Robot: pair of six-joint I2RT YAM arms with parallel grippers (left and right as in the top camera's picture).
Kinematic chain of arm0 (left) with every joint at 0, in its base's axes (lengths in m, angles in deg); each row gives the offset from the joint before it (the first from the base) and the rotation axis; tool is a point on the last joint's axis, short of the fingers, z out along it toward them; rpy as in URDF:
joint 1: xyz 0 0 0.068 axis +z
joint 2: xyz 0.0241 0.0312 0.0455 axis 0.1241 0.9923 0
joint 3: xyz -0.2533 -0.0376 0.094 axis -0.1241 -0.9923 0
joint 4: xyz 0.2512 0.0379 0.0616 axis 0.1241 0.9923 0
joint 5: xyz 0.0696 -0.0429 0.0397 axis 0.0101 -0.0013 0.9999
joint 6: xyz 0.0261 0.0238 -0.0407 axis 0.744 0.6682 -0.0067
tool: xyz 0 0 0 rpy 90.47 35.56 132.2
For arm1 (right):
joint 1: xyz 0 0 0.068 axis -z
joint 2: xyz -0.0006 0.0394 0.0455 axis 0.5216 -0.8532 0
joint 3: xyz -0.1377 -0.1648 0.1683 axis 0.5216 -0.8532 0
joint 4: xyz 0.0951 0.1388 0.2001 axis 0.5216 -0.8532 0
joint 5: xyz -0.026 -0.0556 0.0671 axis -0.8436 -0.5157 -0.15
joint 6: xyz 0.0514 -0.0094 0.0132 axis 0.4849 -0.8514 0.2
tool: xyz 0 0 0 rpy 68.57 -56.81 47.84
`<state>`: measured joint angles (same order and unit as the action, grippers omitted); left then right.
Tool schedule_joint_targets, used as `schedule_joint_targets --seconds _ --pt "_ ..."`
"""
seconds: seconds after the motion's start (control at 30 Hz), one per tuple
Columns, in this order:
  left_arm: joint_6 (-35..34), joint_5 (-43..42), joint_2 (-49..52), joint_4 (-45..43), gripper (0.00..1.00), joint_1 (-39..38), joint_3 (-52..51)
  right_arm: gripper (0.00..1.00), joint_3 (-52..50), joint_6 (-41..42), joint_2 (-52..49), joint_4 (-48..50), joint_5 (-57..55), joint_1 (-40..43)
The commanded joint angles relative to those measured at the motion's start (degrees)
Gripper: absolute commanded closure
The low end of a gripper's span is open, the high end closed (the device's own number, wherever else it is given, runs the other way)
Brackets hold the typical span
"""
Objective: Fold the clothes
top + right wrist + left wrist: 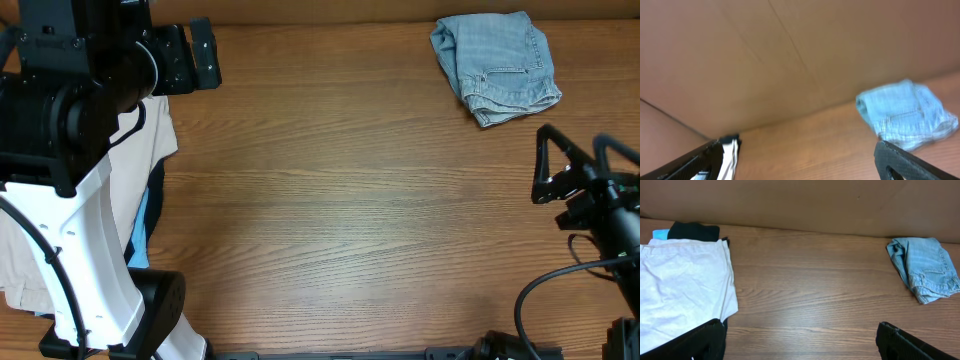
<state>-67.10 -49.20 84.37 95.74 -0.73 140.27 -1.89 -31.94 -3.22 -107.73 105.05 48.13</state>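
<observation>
The light-blue denim shorts (497, 66) lie folded in a compact bundle at the table's far right corner. They also show in the left wrist view (924, 268) and, blurred, in the right wrist view (907, 114). My left gripper (800, 342) is open and empty, held up at the far left of the table. My right gripper (545, 165) is open and empty at the right edge, a little in front of the shorts and not touching them.
A pile of other clothes lies at the left edge: a white garment (682, 287) on top, with black (694, 230) and light-blue (661, 233) pieces under it. A brown cardboard wall (800, 202) backs the table.
</observation>
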Motion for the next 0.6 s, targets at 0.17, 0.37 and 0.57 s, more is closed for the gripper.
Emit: schedule_joint_targets --seconds 0.17,0.37,0.57 --pt "1.3 0.8 0.5 0.1 0.00 0.0 -0.4 0.00 0.0 -0.5 -0.1 -11.8 -4.0 -0.1" --pt "1.3 0.8 0.5 0.1 0.00 0.0 -0.4 0.00 -0.1 -0.4 1.5 -20.0 -14.0 -3.0" --pt "1.3 0.8 0.5 0.1 0.00 0.0 -0.4 0.00 -10.3 -0.4 8.0 -10.4 -21.7 -9.6"
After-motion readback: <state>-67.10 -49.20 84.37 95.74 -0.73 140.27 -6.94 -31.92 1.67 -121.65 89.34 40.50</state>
